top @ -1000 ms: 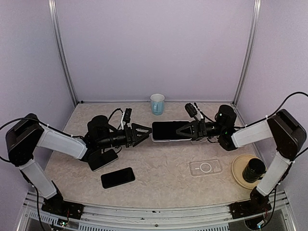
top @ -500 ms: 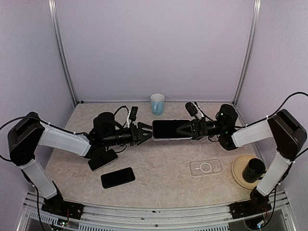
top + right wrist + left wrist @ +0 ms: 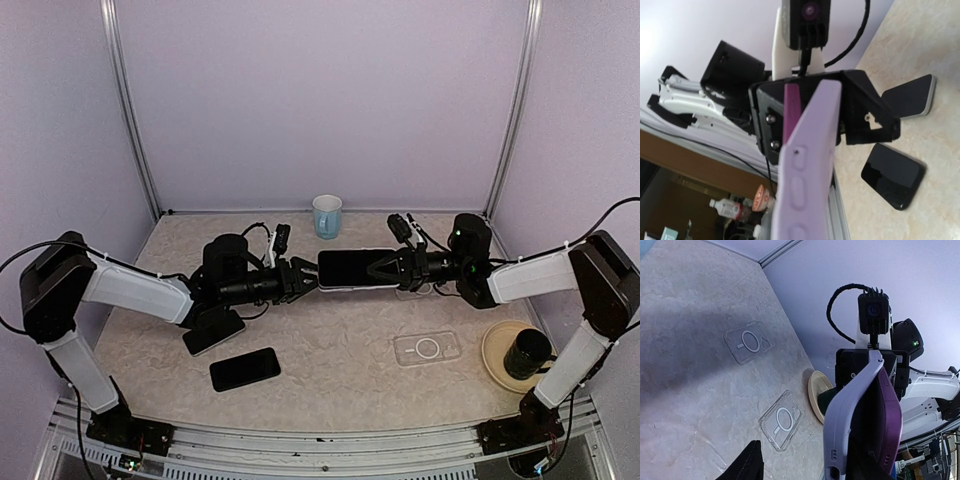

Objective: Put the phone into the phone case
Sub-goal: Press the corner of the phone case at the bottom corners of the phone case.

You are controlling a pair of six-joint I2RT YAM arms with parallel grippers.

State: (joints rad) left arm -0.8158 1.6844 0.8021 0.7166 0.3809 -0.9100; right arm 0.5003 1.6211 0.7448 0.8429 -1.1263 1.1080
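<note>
Phone (image 3: 348,269) clamped by right gripper (image 3: 378,270), other end inside left gripper (image 3: 310,280)

Phone (image 3: 355,270) aloft ctr (case (image 3: 427,348) front-R)

We look at a pale marbled table (image 3: 340,340). On it lie a black phone (image 3: 245,368), a second dark phone (image 3: 214,330), a clear case (image 3: 427,348) and a tan plate (image 3: 495,362). A blue cup (image 3: 327,215) stands at the back.

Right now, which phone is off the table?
The lavender-edged phone, held mid-air in the right gripper; the black phone and the white-edged phone lie flat.
</note>
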